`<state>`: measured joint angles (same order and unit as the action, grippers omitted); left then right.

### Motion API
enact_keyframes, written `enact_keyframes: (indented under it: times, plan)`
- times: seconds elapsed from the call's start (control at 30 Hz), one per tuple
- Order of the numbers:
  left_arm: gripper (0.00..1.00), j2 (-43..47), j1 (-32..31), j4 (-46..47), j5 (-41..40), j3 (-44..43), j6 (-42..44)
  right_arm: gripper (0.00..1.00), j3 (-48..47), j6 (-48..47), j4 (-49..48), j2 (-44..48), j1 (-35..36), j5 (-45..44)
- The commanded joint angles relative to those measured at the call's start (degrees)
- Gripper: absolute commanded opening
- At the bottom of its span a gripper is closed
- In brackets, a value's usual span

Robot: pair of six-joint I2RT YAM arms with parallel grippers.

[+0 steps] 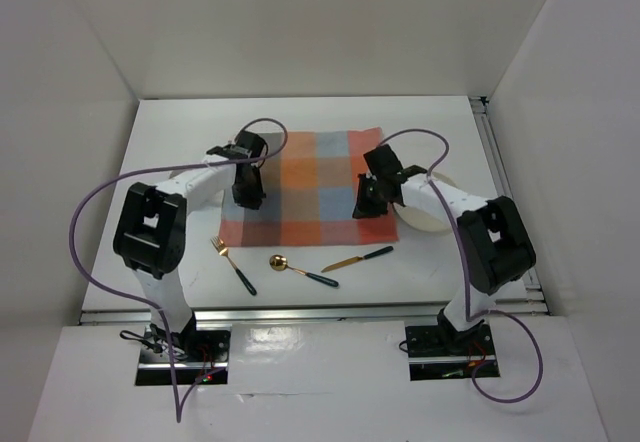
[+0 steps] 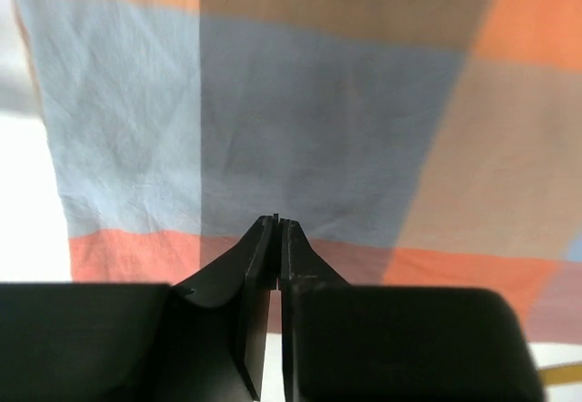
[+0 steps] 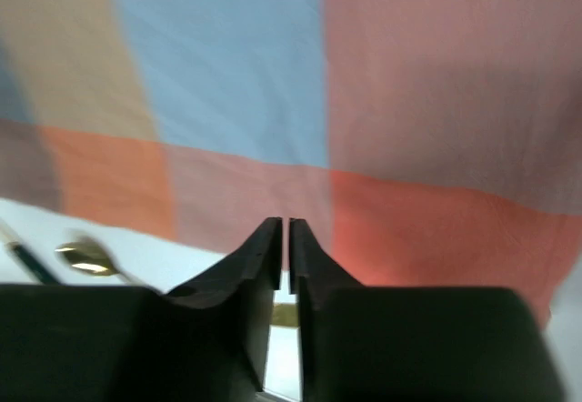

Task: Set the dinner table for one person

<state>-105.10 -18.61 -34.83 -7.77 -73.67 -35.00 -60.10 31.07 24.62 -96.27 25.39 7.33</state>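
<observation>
Checked mat (image 1: 305,187) spread flat mid-frame on dinner table (image 1: 170,122), base for setting. Left gripper (image 2: 276,225) and right gripper (image 3: 282,227) over its side edges, jaws near-shut, pinching nothing. Fork (image 1: 232,264), spoon (image 1: 300,270), knife (image 1: 357,259) wait below mat; plate (image 1: 425,217) under right arm

Mat (image 1: 300,187): woven cloth, matt, faintly creased. Spoon (image 1: 279,262) bowl: glossy gold metal. Counter (image 1: 180,122): smooth, white, matt.
</observation>
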Motion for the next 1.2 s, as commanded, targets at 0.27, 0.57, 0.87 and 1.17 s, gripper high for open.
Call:
enact_keyframes:
  times: [0.27,0.57,0.87,1.17]
  plan:
    - [0.46,13.2,-0.5,-7.1,0.8,-14.0,2.7,0.68,-12.3,-0.8,10.1,12.2,0.8,-16.4]
    - [0.49,17.6,-0.5,-7.4,6.6,-14.8,3.2,0.71,3.7,14.4,15.6,19.8,-21.2,-11.2]
    - [0.49,18.2,-0.5,-5.0,8.8,-10.2,3.2,0.71,16.5,18.9,5.4,25.2,-34.9,-2.8]
    - [0.49,18.2,-0.5,-4.5,9.4,-9.1,3.7,0.7,18.8,22.2,-2.6,16.4,-35.5,-3.3]
